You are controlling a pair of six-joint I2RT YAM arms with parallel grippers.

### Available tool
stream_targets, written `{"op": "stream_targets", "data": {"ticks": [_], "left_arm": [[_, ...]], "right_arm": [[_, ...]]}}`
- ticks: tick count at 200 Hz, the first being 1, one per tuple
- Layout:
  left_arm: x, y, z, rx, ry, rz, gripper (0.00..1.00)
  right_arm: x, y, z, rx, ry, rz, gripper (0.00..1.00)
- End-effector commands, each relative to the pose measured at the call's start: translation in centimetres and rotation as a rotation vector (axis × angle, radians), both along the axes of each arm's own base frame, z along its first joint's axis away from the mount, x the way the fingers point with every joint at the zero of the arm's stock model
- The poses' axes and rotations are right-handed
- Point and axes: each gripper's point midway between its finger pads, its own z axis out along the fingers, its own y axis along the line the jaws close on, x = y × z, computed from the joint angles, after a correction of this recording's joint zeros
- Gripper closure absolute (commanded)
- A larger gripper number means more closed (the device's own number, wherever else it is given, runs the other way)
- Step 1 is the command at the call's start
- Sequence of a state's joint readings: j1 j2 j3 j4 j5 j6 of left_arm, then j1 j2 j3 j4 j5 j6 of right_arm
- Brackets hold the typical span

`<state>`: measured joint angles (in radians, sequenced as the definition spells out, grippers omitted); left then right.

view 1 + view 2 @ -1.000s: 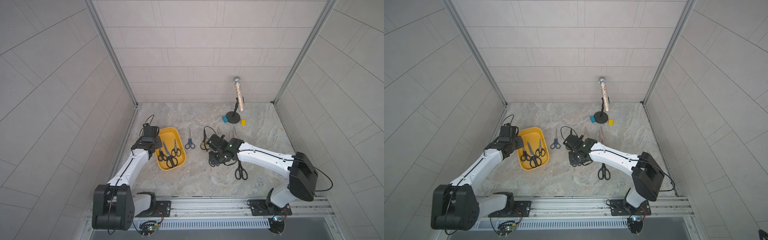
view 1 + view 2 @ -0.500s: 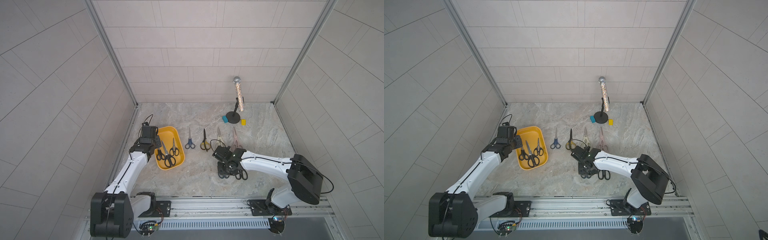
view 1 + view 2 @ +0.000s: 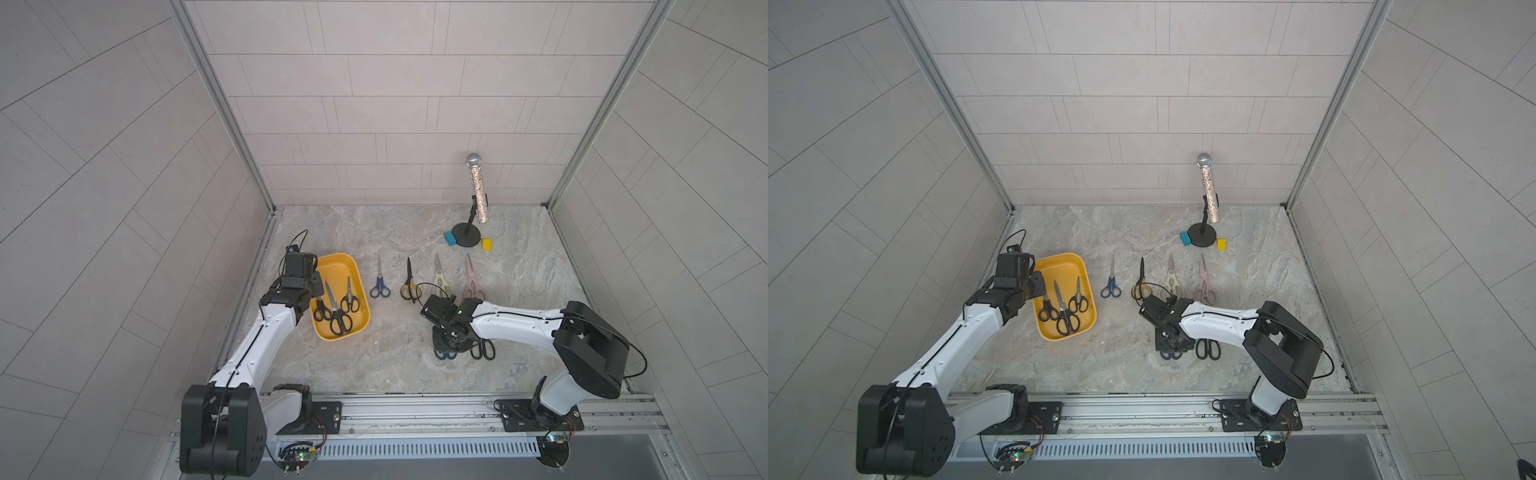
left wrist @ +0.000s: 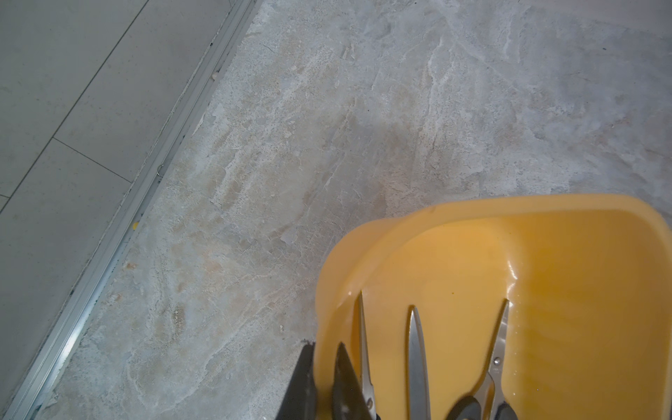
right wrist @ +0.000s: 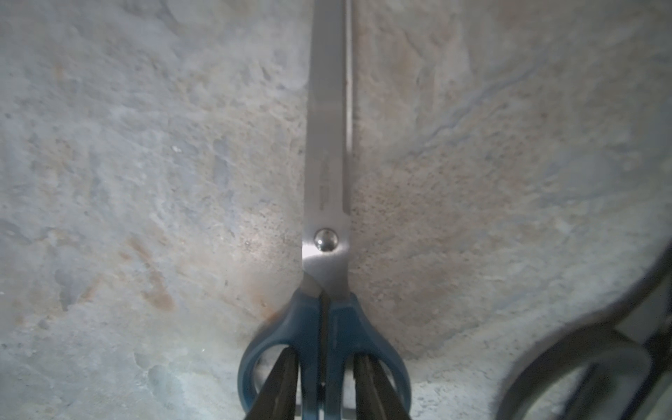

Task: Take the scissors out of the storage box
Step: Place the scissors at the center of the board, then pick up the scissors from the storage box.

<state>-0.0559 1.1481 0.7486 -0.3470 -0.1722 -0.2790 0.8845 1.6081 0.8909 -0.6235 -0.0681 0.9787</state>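
Scissors (image 5: 327,182) lie under right hand (image 5: 325,363); left hand (image 4: 323,358) pinches storage box (image 4: 545,205).

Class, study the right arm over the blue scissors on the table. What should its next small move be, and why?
Probably widen the right gripper and lift straight up. The blue scissors already lie flat on the table, the jaws straddling the handle shanks inside the loops, so sideways motion would drag them. Three pairs wait in the box.

Right hand (image 3: 448,348) hides blades of blue scissors (image 3: 443,355) from above; loops peek out. Wrist view crops blade tip; black scissors (image 5: 582,363) beside hand blurred. Three scissors (image 4: 416,356) in storage box (image 4: 545,218) by left hand (image 4: 323,385): handles cropped.
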Motion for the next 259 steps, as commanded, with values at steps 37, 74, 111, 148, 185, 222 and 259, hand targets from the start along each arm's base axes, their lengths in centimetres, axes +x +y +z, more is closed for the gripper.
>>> {"op": "stream_targets", "data": {"ticks": [37, 74, 111, 148, 185, 222, 259], "left_arm": [[0.0, 0.3, 0.7, 0.032, -0.027, 0.003, 1.00], [-0.1, 0.3, 0.6, 0.028, -0.026, 0.005, 1.00], [-0.1, 0.3, 0.5, 0.025, -0.022, 0.006, 1.00], [-0.3, 0.4, 0.3, 0.023, -0.011, 0.019, 1.00], [-1.3, 0.8, 0.2, 0.032, 0.020, 0.044, 1.00], [-1.7, 0.9, 0.0, 0.024, 0.022, 0.059, 1.00], [-1.6, 0.7, 0.0, 0.019, 0.018, 0.056, 1.00]], "right_arm": [[1.8, -0.2, 5.5, -0.005, -0.126, 0.048, 0.63], [4.2, 3.1, 10.3, 0.088, -0.226, 0.132, 0.63], [7.0, 8.8, 13.3, 0.238, -0.303, 0.212, 0.64], [9.2, 15.1, 14.6, 0.370, -0.326, 0.237, 0.65], [10.0, 20.9, 14.4, 0.431, -0.323, 0.251, 0.65], [8.9, 25.8, 12.6, 0.462, -0.253, 0.336, 0.65], [7.6, 27.7, 9.0, 0.448, -0.176, 0.377, 0.66]]}}
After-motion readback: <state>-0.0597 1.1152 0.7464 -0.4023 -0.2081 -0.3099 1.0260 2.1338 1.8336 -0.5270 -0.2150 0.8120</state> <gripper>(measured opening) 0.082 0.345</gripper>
